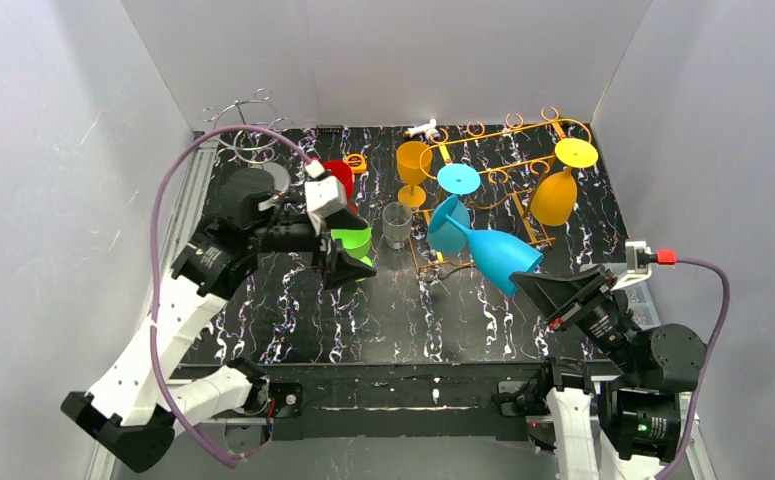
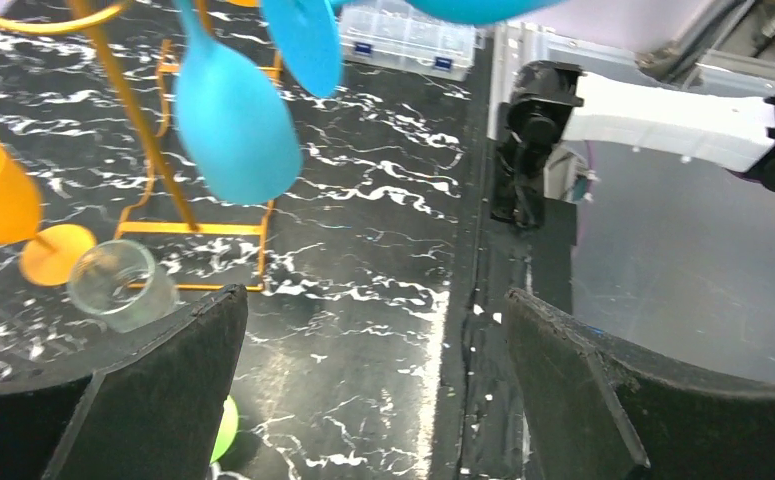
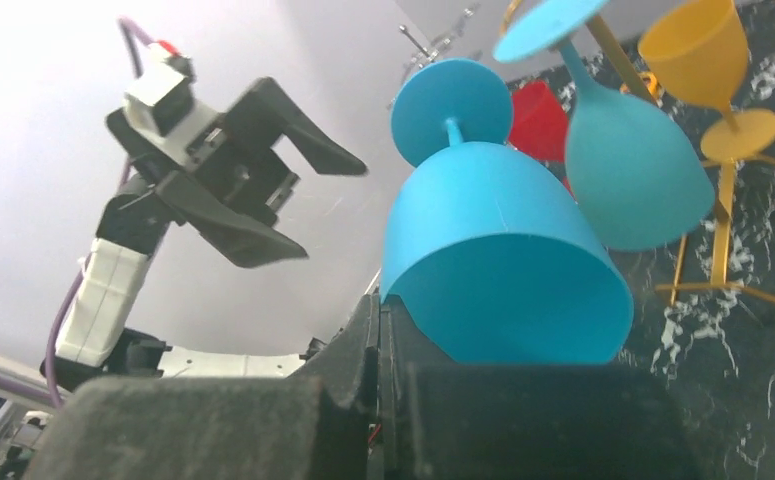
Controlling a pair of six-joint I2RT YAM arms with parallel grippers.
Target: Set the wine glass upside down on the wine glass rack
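My right gripper (image 1: pixel 541 287) is shut on the rim of a blue wine glass (image 1: pixel 496 255). It holds the glass tilted above the table, foot towards the gold wire rack (image 1: pixel 503 165). In the right wrist view the glass's bowl (image 3: pixel 503 260) fills the middle above my gripper (image 3: pixel 413 320). A second blue glass (image 3: pixel 633 170) and an orange glass (image 1: pixel 553 195) hang upside down on the rack. My left gripper (image 1: pixel 346 264) is open and empty over a green cup (image 1: pixel 351 240). In the left wrist view its jaws (image 2: pixel 373 300) stand wide apart above the table.
An upright orange glass (image 1: pixel 413 165) and a clear tumbler (image 1: pixel 396 222) stand left of the rack. A red cup (image 1: pixel 339 172) is behind the left arm. A silver wire stand (image 1: pixel 248 125) is at the back left. A clear plastic box (image 2: pixel 403 40) lies near the right arm.
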